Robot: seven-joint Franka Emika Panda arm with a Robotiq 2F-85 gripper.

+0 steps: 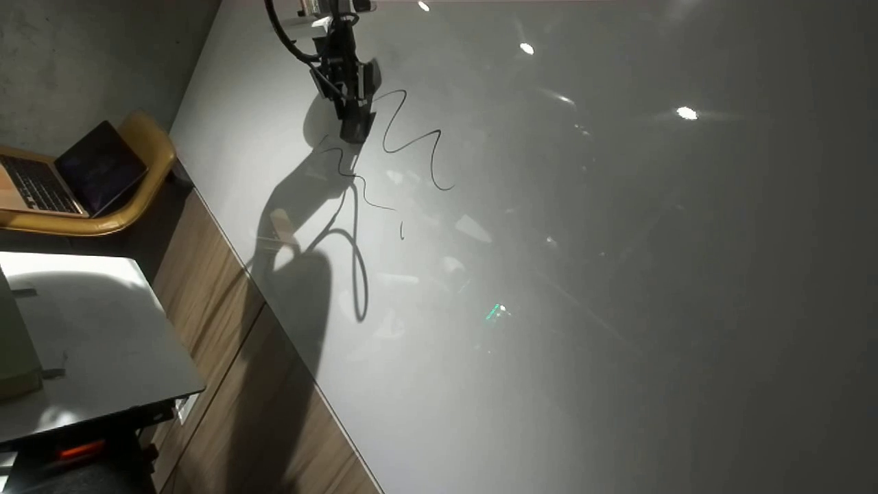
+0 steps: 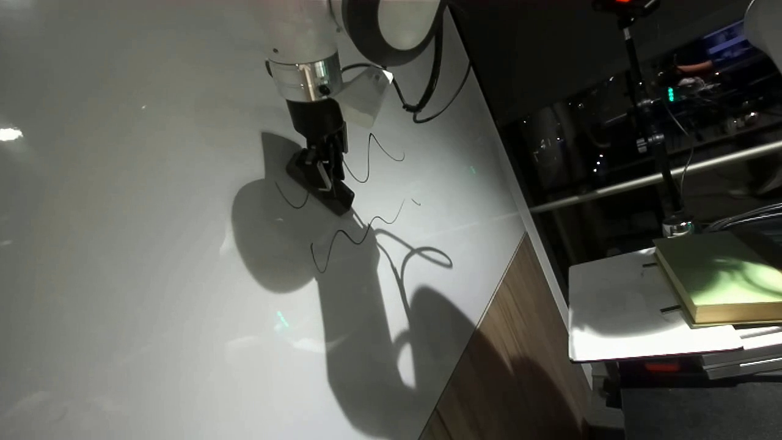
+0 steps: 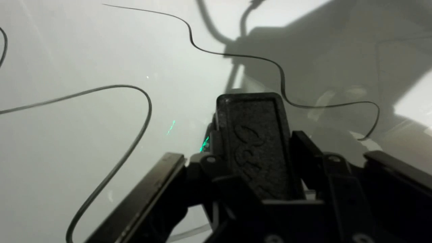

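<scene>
My gripper [image 3: 258, 145] is shut on a black block-shaped eraser [image 3: 254, 131] with raised lettering, its fingers pressed to both long sides. In both exterior views the eraser [image 2: 342, 198] is close to the glossy white board [image 1: 583, 384]; whether it touches I cannot tell. Dark wavy lines are drawn on the board. One wavy line [image 3: 282, 81] runs past the eraser's far end, and another wavy line [image 3: 150, 104] curves to its left in the wrist view. A short stroke [image 1: 402, 231] lies apart from them. The arm's shadow falls over part of the lines.
Wood panelling [image 1: 206, 274] borders the board. In an exterior view a laptop [image 1: 99, 168] rests on a yellow chair [image 1: 154, 147], near a white tabletop [image 1: 116, 329]. A green book [image 2: 727, 275] lies on that tabletop. A black cable [image 2: 437, 67] loops beside the arm.
</scene>
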